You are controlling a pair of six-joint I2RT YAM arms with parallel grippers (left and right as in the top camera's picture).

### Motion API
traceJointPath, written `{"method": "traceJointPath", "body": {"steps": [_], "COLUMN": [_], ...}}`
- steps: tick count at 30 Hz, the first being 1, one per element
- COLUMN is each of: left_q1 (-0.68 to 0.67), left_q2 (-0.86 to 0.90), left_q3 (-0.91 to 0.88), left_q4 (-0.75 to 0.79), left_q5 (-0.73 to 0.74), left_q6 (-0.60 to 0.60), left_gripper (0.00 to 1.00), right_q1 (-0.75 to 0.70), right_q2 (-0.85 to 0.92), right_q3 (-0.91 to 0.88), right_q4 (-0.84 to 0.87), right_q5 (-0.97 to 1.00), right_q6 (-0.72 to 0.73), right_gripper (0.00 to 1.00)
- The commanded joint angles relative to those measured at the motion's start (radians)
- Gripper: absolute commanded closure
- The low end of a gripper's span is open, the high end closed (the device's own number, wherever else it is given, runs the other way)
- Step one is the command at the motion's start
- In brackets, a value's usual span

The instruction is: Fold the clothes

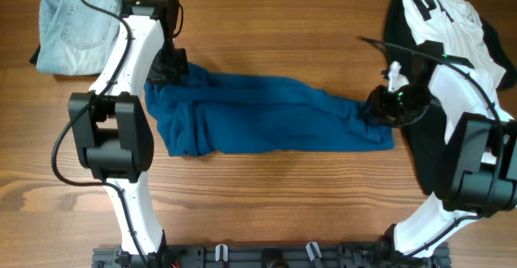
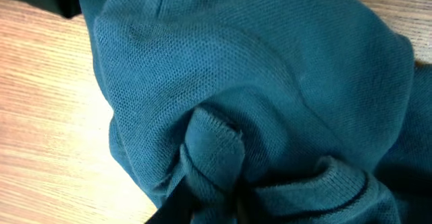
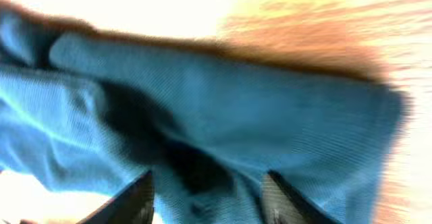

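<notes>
Large dark-blue knit shirt (image 1: 266,115) is lying along the wooden worktop (image 1: 266,195), stretched between my fingers. My left fingers (image 1: 167,70) are clamping a bunched corner as anchor; my right fingers (image 1: 376,113) are standing apart, straddling the opposite end, likely readying a grip.

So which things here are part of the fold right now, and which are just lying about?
In hand: blue shirt, stretched between both arms; left jaws pinch its left end, right jaws at its right end, grip unclear.
Lying about, not held: pale jeans far left; white printed shirt and black garment at the right. All clothes, probably next.
</notes>
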Motion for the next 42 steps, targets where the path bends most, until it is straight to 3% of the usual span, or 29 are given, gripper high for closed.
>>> {"method": "traceJointPath", "body": {"steps": [1, 2, 5, 9, 11, 13, 22, 27, 30, 32, 33, 34, 37, 40, 42], "left_q1": [0.005, 0.005, 0.005, 0.005, 0.005, 0.005, 0.005, 0.005, 0.005, 0.005, 0.005, 0.005, 0.005, 0.005, 0.005], "left_q2": [-0.011, -0.011, -0.011, -0.011, -0.011, -0.011, -0.011, -0.011, -0.011, -0.011, -0.011, -0.011, -0.011, -0.011, -0.011], "left_q3": [-0.006, -0.006, -0.006, -0.006, -0.006, -0.006, -0.006, -0.006, -0.006, -0.006, -0.006, -0.006, -0.006, -0.006, -0.006], "left_q4": [0.007, 0.01, 0.02, 0.047, 0.066, 0.078, 0.089, 0.089, 0.091, 0.097, 0.1, 0.104, 0.115, 0.128, 0.132], "left_q5": [0.008, 0.008, 0.008, 0.008, 0.008, 0.008, 0.008, 0.009, 0.009, 0.009, 0.009, 0.009, 0.009, 0.009, 0.009], "left_q6": [-0.008, -0.008, -0.008, -0.008, -0.008, -0.008, -0.008, -0.008, -0.008, -0.008, -0.008, -0.008, -0.008, -0.008, -0.009], "left_gripper": [0.57, 0.45, 0.2, 0.0, 0.0, 0.0, 0.0, 0.0, 0.0, 0.0, 0.0, 0.0, 0.0, 0.0, 0.0], "right_q1": [-0.007, -0.007, -0.007, -0.007, -0.007, -0.007, 0.051, 0.09, 0.09, 0.09, 0.09, 0.084, 0.043, -0.032, -0.054], "right_q2": [-0.03, -0.03, -0.03, -0.03, -0.027, -0.027, -0.027, -0.027, -0.026, -0.026, -0.026, -0.026, -0.028, -0.028, -0.028], "right_q3": [0.071, 0.074, 0.074, 0.064, 0.045, 0.008, -0.1, -0.163, -0.224, -0.232, -0.23, -0.215, -0.117, 0.069, 0.13], "right_q4": [0.006, 0.006, -0.024, -0.06, -0.053, -0.019, 0.114, 0.232, 0.309, 0.352, 0.376, 0.412, 0.437, 0.412, 0.394], "right_q5": [0.094, 0.124, 0.22, 0.33, 0.347, 0.346, 0.186, 0.187, 0.302, 0.359, 0.377, 0.387, 0.346, 0.108, 0.058], "right_q6": [0.049, 0.049, 0.073, 0.123, 0.126, 0.126, 0.014, 0.015, 0.086, 0.107, 0.128, 0.163, 0.193, 0.035, -0.012], "right_gripper": [0.43, 0.43, 0.43, 0.42, 0.27, 0.24, 0.28, 0.41, 0.51, 0.7, 0.91, 0.96, 0.96, 0.96, 0.96]}}
